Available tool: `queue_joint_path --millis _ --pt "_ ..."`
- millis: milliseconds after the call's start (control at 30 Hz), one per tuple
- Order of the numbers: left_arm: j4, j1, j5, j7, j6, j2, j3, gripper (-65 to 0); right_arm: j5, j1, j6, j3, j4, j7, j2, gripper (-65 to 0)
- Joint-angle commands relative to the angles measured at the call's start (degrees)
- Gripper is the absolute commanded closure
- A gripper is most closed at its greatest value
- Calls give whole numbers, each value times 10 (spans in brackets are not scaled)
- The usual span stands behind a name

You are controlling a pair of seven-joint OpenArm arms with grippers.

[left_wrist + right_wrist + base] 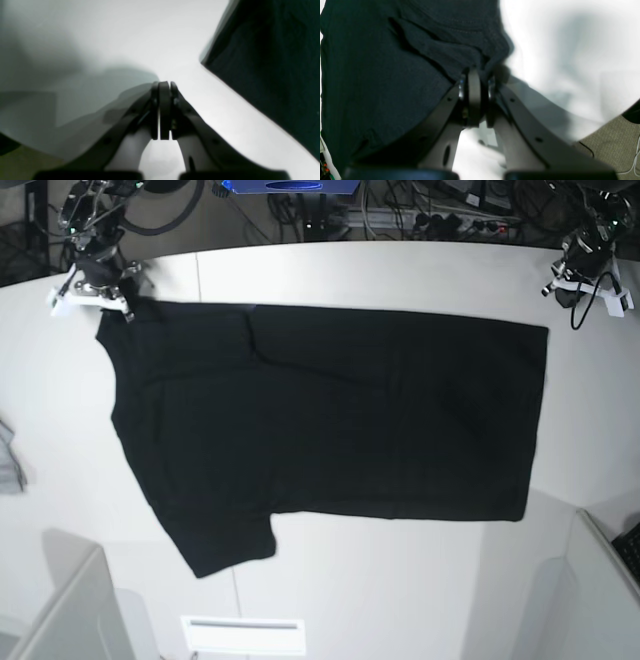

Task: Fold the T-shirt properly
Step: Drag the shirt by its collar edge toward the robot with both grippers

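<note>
Black T-shirt (330,420) lies spread, plain side up, across the white surface (400,580); fold looks barely begun. Right pincer (477,75) is clamped on a bunched far corner of soft matte knit, while left pincer (164,86) is closed on nothing, just beside the shirt's edge. Next, prob. left needs to open & grip its corner.

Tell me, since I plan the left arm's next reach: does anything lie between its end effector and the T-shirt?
Nothing visible does. Only bare white table lies between the left end effector and the T-shirt; its jaws are shut and empty.
</note>
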Motion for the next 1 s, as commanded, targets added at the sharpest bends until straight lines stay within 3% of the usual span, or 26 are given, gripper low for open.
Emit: queue_joint_path --millis 0,33,67,200,233,333,533,700,767,967 --pt "20 2 -9 -11 -4 -8 -3 0 5 1 4 0 10 7 4 0" --pt "24 1 -9 -11 -4 -7 -2 0 5 1 4 0 10 7 4 0" --pt "26 -1 -9 -11 -4 -7 -1 -49 5 2 4 0 10 7 4 0" --pt "25 -26 -9 -11 -4 -7 0 -357 5 3 4 0 11 7 4 0" --pt "24 -31 -9 -11 -4 -7 0 -408 5 3 4 0 11 7 4 0" --pt "21 -52 -9 -11 -4 -6 5 -481 5 3 4 0 11 7 4 0" --pt "-44 -98 -9 -11 -4 -10 59 -451 5 7 4 0 10 7 4 0" --pt "-65 -112 -9 -11 -4 -8 89 -377 5 7 4 0 10 7 4 0" --pt "-65 -112 -9 -11 -4 -8 93 -306 5 7 4 0 10 7 4 0" --pt "-65 -107 -9 -11 -4 -10 88 -3 5 7 4 0 9 7 4 0"
